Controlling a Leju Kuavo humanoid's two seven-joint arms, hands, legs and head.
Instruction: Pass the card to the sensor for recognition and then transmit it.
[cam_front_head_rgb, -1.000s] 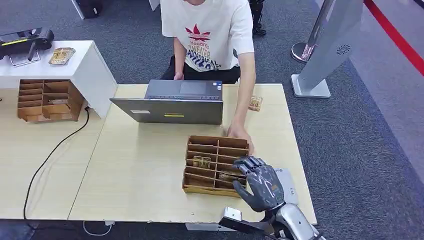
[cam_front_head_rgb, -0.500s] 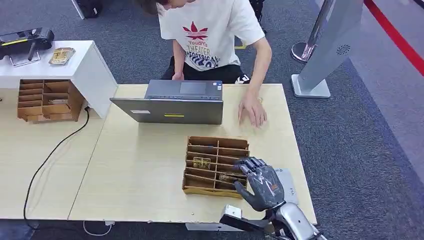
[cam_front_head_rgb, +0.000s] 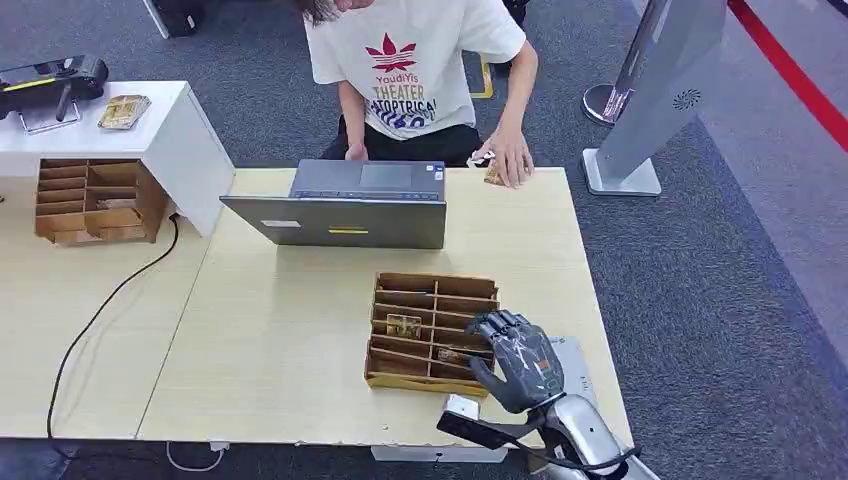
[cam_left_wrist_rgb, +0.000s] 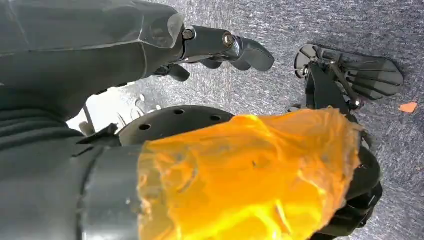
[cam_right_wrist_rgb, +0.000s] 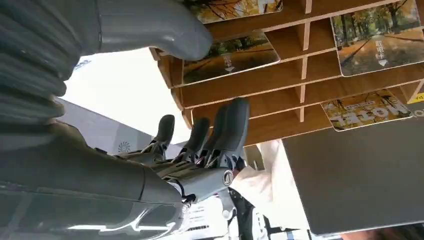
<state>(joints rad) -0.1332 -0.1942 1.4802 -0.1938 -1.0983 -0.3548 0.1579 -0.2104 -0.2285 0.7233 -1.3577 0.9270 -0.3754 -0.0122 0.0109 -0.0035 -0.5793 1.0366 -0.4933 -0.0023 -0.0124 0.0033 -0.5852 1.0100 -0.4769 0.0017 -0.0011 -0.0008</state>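
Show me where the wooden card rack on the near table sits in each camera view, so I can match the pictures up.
Head view: wooden card rack on the light table, in front of the laptop, right hand at its right end.
Left wrist view: not in it.
Right wrist view: the rack seen close, cards in its slots, across the upper picture.
Shared landmark: the right hand beside the rack.

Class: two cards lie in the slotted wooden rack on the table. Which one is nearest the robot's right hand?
The card in the rack's lower right slot, beside the right hand; the other card lies higher, left.
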